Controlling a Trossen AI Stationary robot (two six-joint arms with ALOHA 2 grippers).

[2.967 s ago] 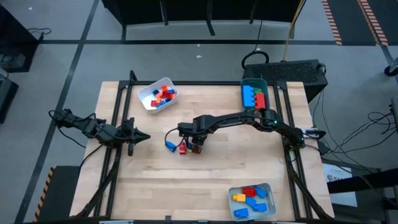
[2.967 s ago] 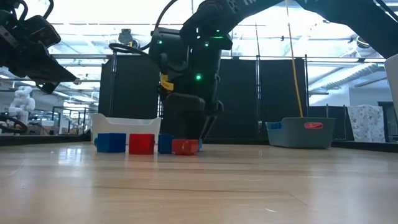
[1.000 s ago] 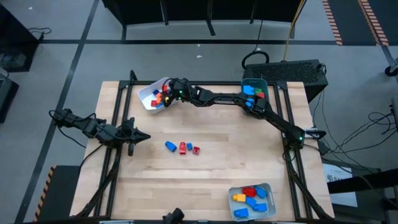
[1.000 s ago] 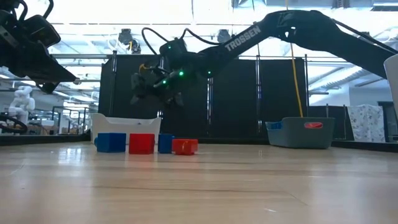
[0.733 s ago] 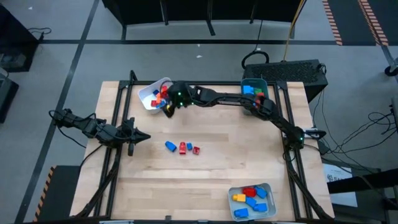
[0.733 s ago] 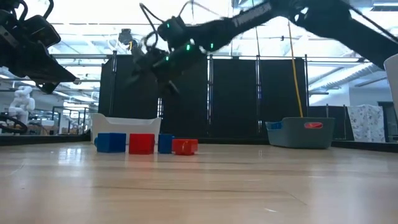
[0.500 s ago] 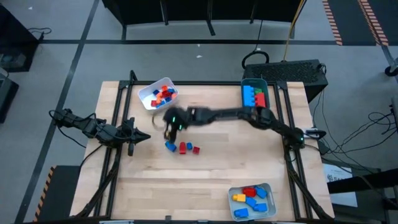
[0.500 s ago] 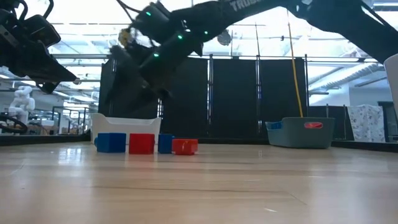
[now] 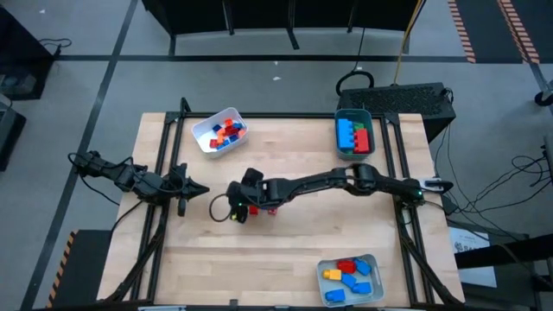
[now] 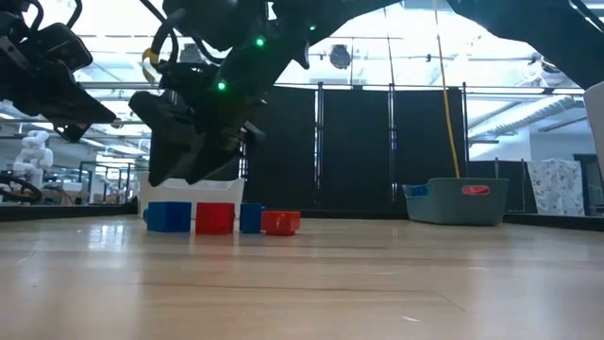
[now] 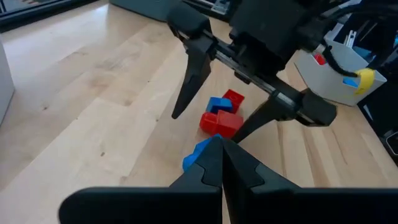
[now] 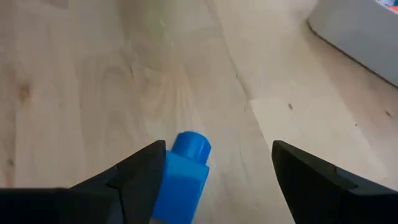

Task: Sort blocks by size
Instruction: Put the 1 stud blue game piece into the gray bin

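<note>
Right gripper's dark tapered fingers (image 12: 140, 171) flank a blue studded block (image 12: 185, 167) (glossy plastic).

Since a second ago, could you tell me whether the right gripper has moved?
Yes. The right gripper, jaws open, has left the white tray at the table's far left and now hangs over the loose blocks mid-table.

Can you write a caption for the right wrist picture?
Right gripper, jaws open, hovers over a small blue block on the wooden table.
</note>
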